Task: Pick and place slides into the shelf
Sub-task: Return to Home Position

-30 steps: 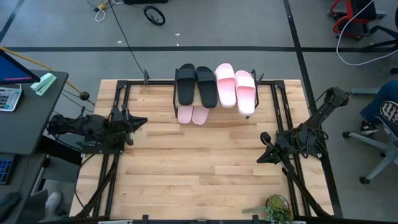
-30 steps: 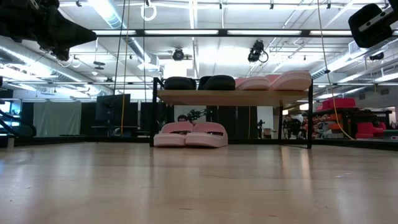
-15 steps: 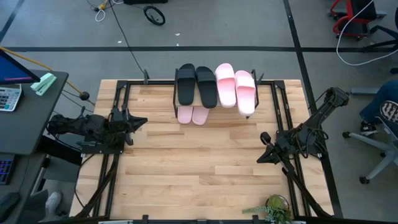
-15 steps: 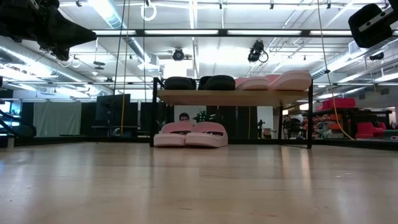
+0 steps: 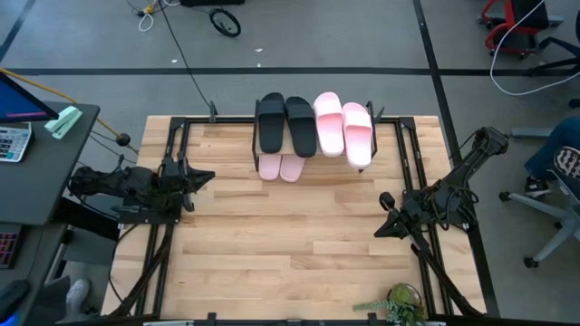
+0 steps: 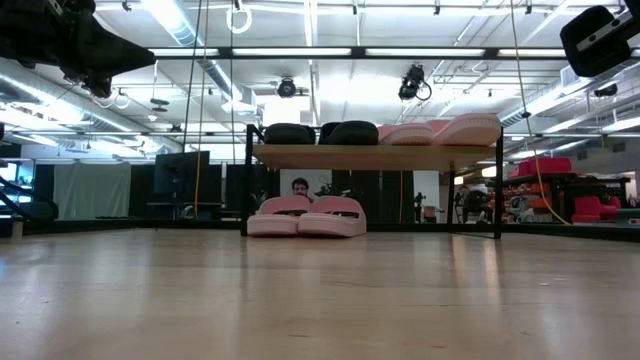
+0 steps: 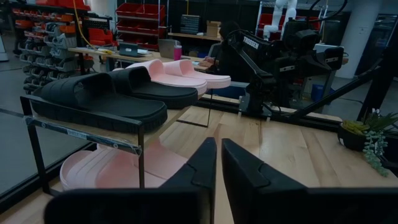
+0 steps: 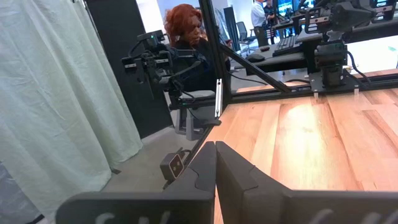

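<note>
The shelf (image 5: 313, 145) stands at the table's far edge. Two black slides (image 5: 285, 123) and two pale pink slides (image 5: 344, 129) lie side by side on its top board, soles down. Two more pink slides (image 5: 280, 167) rest on the lower level, seen in the low view (image 6: 306, 214) under the board. My left gripper (image 5: 207, 177) is shut and hovers at the table's left side, pointing right. My right gripper (image 5: 380, 226) is shut and hovers at the right side. In the left wrist view the shelf (image 7: 87, 134) stands ahead of my left gripper (image 7: 219, 163).
A small green plant (image 5: 396, 304) sits at the table's near right edge. Black frame rails (image 5: 172, 136) run along the table's left and right sides. Bare wooden table (image 5: 290, 244) lies between the arms. A person (image 8: 186, 37) sits beyond the table's left side.
</note>
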### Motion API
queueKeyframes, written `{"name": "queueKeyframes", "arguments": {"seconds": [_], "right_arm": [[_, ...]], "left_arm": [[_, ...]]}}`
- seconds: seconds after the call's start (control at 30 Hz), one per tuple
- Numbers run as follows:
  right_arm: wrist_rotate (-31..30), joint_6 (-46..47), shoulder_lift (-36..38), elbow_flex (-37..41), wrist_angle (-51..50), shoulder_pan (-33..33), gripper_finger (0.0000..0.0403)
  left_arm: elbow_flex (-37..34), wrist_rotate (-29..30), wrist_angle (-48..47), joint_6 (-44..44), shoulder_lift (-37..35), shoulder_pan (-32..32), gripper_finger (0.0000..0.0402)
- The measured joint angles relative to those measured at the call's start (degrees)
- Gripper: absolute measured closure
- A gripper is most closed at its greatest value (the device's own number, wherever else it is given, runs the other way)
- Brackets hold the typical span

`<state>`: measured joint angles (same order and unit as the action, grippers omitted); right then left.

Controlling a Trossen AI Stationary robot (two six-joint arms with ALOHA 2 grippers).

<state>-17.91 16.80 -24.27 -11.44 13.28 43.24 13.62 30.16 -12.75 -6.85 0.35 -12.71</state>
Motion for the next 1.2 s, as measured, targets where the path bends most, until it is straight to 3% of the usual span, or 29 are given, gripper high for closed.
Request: {"name": "queueKeyframes", "arguments": {"seconds": [1.2], "right_arm": [[0.0, 0.0, 0.0, 0.0, 0.0, 0.0, 0.0394]], "left_arm": [[0.0, 0.0, 0.0, 0.0, 0.0, 0.0, 0.0365]]}}
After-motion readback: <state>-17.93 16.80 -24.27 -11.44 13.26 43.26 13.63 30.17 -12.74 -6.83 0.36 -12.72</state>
